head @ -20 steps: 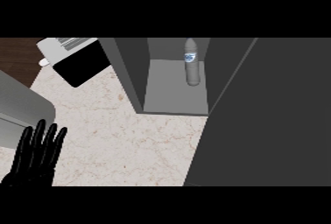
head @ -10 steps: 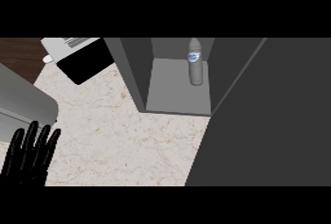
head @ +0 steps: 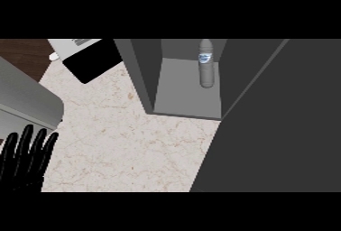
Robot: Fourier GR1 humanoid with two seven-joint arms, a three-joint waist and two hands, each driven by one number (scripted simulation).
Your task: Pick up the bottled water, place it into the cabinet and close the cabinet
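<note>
The bottle [head: 206,67] stands upright inside the open cabinet [head: 183,106], about midway back on its grey shelf. The big dark door [head: 279,135] fills the right side. Down at the lower left, the left hand [head: 25,155] rests over the counter [head: 126,144], fingers straight and spread, holding nothing. No right hand showing.

One camera looked down from the robot's head.
It saw the counter [head: 120,135] and the open cabinet [head: 186,90] from high above.

Bottled water [head: 206,67] stands seemingly upright inside the open grey cabinet [head: 149,76].
</note>
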